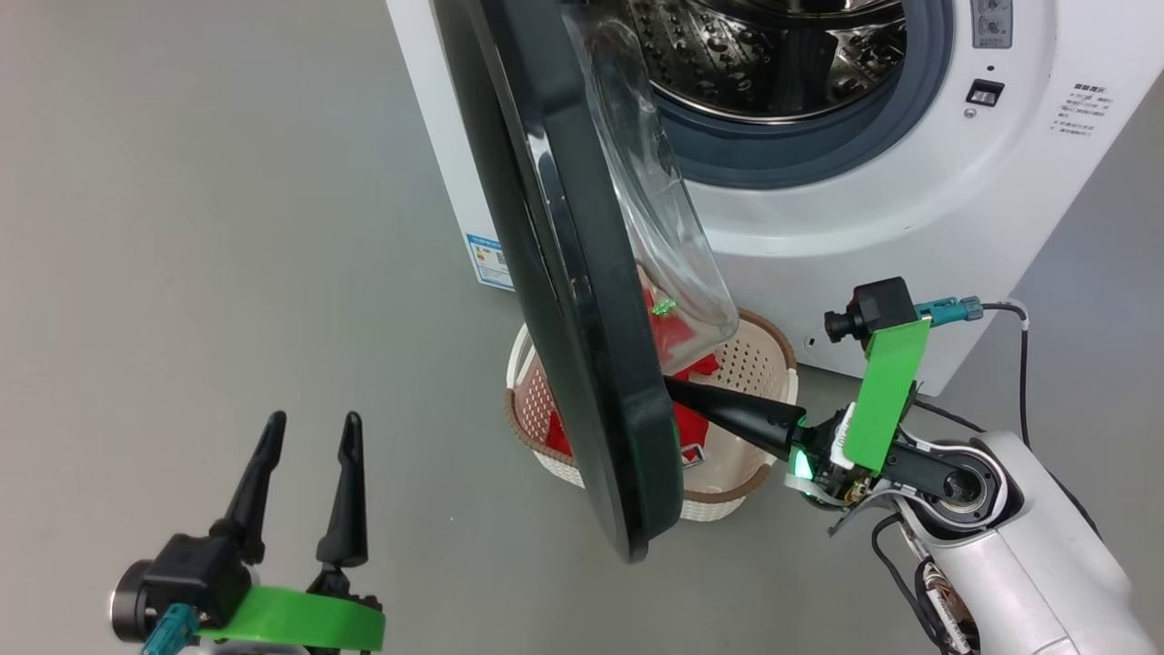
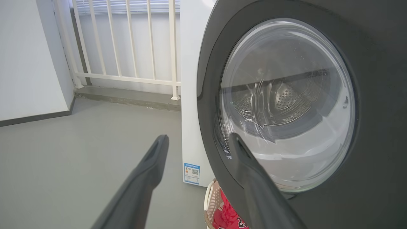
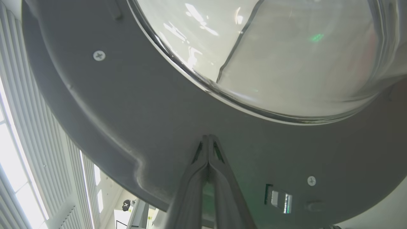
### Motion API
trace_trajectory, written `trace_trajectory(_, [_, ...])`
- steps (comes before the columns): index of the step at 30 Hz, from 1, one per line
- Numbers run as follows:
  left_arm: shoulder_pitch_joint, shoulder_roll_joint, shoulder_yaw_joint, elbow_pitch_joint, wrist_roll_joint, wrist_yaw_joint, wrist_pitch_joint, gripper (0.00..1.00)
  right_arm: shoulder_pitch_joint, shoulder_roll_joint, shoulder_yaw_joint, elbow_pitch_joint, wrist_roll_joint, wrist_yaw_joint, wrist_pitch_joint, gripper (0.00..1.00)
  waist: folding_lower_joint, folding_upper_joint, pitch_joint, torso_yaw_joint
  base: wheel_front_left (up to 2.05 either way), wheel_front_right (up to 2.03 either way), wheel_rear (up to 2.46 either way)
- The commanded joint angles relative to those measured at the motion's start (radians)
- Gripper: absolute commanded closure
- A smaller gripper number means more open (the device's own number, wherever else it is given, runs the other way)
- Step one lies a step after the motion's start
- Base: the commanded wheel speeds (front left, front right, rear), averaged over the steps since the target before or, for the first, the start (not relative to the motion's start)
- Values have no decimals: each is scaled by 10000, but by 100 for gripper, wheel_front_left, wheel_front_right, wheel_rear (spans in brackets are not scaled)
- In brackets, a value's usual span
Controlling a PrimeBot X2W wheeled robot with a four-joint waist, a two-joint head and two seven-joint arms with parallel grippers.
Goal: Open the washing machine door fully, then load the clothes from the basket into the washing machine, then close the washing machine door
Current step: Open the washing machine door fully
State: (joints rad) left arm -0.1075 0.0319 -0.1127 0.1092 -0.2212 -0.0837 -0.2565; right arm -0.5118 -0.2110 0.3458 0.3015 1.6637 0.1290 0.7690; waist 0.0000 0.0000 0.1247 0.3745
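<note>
The washing machine (image 1: 909, 200) stands white at the top, steel drum (image 1: 773, 55) exposed. Its door (image 1: 564, 300) hangs partly swung out, black ring edge-on, glass bowl (image 1: 655, 218) bulging toward the drum. My right gripper (image 1: 671, 387) is shut, its tips pressed against the door's grey inner face (image 3: 159, 121) low down. Below the door sits the basket (image 1: 755, 364) holding the red clothes (image 1: 691, 428). My left gripper (image 1: 311, 428) stands open at the lower left, empty, facing the door's outer side (image 2: 375, 95). The basket (image 2: 211, 203) and red clothes (image 2: 227, 216) peek beneath the door.
Grey floor (image 1: 227, 227) spreads wide to the left of the machine. A white railing (image 2: 127, 47) and a white wall (image 2: 28, 57) stand behind. A black cable (image 1: 1023, 355) trails by the machine's right corner.
</note>
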Motion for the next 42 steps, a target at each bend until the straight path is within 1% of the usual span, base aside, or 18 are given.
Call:
trace_trajectory(1, [-126, 183, 321, -206, 32, -15, -53, 0, 76, 265, 143, -274, -205, 17, 69, 100, 0, 0, 13, 7, 0, 0, 0])
trace_trajectory(14, [-147, 183, 306, -162, 19, 1, -53, 0, 112, 525, 66, -233, -312, 17, 236, 100, 0, 0, -66, 112, 0, 0, 0])
trace_trajectory(23, [-104, 183, 385, -169, 73, -15, -53, 0, 208, 390, -72, -627, -626, 17, 179, 100, 0, 0, -144, -218, 0, 0, 0])
trace_trajectory(24, [-100, 183, 393, -169, 81, -18, -53, 0, 225, 375, -104, -675, -662, 17, 137, 89, 0, 0, -161, -280, 0, 0, 0])
trace_trajectory(25, [-95, 183, 401, -163, 93, -22, -53, 0, 245, 355, -131, -729, -692, 17, 109, 69, 0, 0, -178, -347, 0, 0, 0])
trace_trajectory(26, [-93, 183, 407, -159, 102, -27, -53, 0, 264, 333, -159, -797, -722, 17, 78, 55, 0, 0, -187, -417, 0, 0, 0])
trace_trajectory(27, [-92, 183, 418, -156, 110, -35, -53, 0, 286, 318, -191, -875, -749, 17, 37, 9, 0, 0, -199, -491, 0, 0, 0])
trace_trajectory(28, [-91, 183, 428, -152, 118, -43, -53, 0, 311, 300, -218, -950, -765, 17, 13, 0, 0, 0, -208, -566, 0, 0, 0])
trace_trajectory(36, [-77, 183, 523, -122, 234, -119, -53, 0, 597, 60, -480, -1735, -1052, 17, -378, 0, 0, 0, -307, -1316, 0, 0, 0])
trace_trajectory(37, [-77, 183, 564, -115, 256, -133, -53, 0, 692, -72, -553, -1990, -1226, 17, -556, 0, 0, 0, -321, -1514, 0, 0, 0])
trace_trajectory(38, [-77, 183, 564, -115, 256, -133, -53, 0, 692, -72, -553, -1990, -1226, 17, -556, 0, 0, 0, -321, -1514, 0, 0, 0])
trace_trajectory(42, [-84, 183, 613, -108, 292, -160, -53, 0, 924, -387, -747, -2483, -1706, 17, -1143, 0, 0, 0, -331, -1879, 0, 0, 0])
